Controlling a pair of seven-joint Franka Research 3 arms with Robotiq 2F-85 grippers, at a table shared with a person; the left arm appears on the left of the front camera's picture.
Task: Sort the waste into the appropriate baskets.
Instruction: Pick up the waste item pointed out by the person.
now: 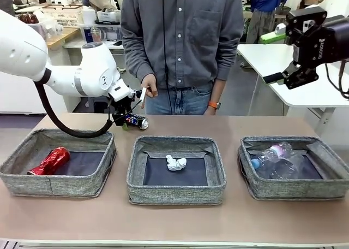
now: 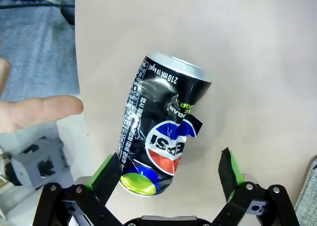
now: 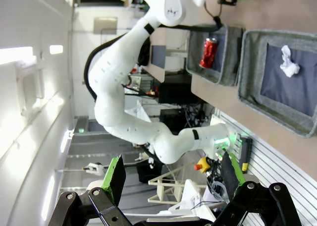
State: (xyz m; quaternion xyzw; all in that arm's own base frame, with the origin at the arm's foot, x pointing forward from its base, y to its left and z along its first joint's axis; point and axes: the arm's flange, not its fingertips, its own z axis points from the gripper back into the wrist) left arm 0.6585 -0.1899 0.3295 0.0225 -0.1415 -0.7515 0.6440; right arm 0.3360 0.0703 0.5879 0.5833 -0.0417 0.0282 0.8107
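The dark can (image 2: 161, 134) lies on its side on the tan table (image 1: 229, 123), at the far edge behind the gap between the left and middle baskets and just before the person (image 1: 182, 41). It is thin metal, dented and creased at the middle, with a glossy blue-black skin, a red, white and blue round logo and fine white print. In the left wrist view its long axis runs from the yellow-green base near the gripper up and a little right to the silver rim at the far end.

The left gripper (image 2: 168, 174) stands spread, its green-padded fingers (image 2: 106, 169) either side of the can's base end; whether a pad touches the can cannot be told. A person's finger (image 2: 39, 112) reaches in beside the can without touching it.

The three baskets are square, of soft grey woven cloth with dark floors. The left one holds a shiny red can (image 1: 50, 161) lying slantwise, the middle basket (image 1: 176, 170) a crumpled white paper ball (image 1: 175, 162), the right basket (image 1: 294, 167) clear plastic bottles (image 1: 278, 159), whose number is hard to make out.

The right gripper (image 3: 171, 179) hangs high off the table with its jaws spread and nothing between them.
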